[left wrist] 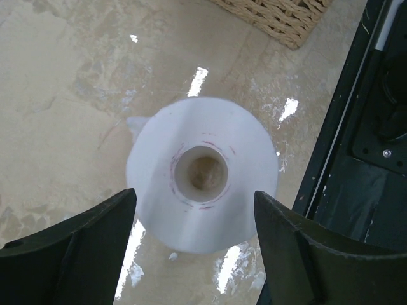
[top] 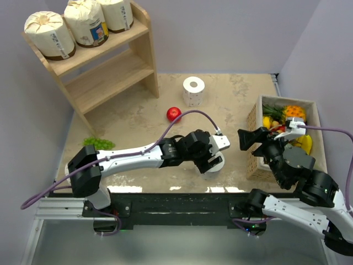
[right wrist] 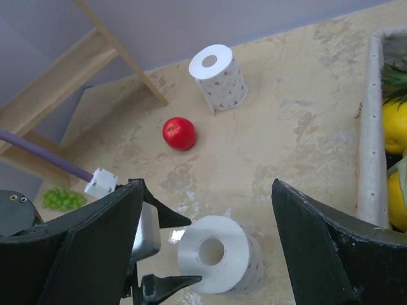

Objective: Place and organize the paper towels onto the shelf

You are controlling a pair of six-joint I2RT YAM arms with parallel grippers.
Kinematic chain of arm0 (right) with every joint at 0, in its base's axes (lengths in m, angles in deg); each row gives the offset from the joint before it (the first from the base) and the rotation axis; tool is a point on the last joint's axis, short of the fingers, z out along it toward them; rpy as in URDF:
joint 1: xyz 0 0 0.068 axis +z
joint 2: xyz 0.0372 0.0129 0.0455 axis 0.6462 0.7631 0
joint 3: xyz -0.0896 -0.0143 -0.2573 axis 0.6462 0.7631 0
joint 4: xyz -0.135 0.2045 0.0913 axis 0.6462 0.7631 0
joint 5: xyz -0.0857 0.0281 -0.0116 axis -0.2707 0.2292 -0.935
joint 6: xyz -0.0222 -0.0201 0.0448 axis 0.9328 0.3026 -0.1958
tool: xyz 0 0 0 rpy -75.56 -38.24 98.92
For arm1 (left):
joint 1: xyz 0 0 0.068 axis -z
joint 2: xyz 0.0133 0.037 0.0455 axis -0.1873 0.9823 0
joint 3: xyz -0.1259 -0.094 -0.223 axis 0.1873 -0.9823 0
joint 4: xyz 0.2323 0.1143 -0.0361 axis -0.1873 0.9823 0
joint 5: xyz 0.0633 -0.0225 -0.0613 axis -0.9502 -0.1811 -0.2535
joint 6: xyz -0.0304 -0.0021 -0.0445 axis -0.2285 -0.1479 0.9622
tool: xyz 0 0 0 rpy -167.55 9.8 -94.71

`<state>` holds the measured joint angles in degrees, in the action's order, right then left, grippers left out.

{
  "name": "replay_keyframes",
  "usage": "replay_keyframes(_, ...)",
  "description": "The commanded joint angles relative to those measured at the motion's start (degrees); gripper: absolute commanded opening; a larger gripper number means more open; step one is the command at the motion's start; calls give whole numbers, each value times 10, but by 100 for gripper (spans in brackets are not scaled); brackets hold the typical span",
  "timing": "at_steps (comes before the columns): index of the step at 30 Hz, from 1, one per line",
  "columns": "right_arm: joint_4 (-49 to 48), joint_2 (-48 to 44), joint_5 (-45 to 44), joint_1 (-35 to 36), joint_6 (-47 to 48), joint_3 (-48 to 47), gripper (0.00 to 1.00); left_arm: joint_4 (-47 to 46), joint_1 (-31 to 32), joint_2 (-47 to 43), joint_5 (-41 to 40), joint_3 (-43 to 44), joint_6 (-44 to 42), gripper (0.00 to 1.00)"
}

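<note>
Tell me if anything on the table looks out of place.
An apple and some grapes lie loose on the table, well apart from the fruit basket at the right, where the other fruit sits. Nothing looks spilled or damaged.

- A bare white paper towel roll [left wrist: 245, 159] is seen from above, stood upright on the glossy beige bench [left wrist: 63, 95], with its hollow core turned to the camera.
- The left pincer [left wrist: 194, 206] is held open over the roll, its dark fingers [left wrist: 76, 254] set one at each side.
- The roll is not touched.
- A wicker basket [left wrist: 280, 19] corner is shown at the top edge, apart from the roll.
- A black rail [left wrist: 346, 159] is seen at the right.
</note>
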<state>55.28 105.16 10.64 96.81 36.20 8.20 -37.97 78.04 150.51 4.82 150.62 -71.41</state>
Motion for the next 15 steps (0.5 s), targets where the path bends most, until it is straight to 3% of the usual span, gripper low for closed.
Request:
replay_keyframes(1,1,-10,-43,-1,-7,-17,86,-9,8,18,46,41,-28,80)
replay_keyframes(15,13,-14,-47,-1,-3,-20,86,20,31,65,39,69,-17,78)
